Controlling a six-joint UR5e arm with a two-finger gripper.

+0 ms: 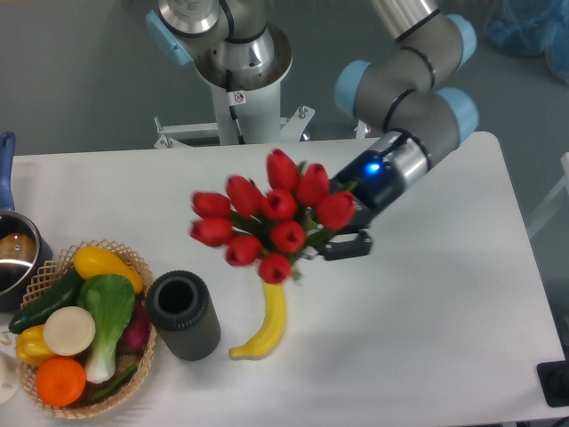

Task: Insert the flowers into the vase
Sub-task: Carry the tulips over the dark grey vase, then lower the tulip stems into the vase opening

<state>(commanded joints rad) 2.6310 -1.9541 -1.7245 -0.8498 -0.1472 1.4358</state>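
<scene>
Ten red buds counted on the flowers [267, 222], gripped by the stems in the claw [342, 233] and held up over the bench [427, 320], above the top of one banana [267, 320]. One vase [183, 314] standing upright lower left, mouth open, touching one wicker basket [53, 267] of veg. One metal pot [13, 258] at far left. White bench top, grey floor behind
</scene>
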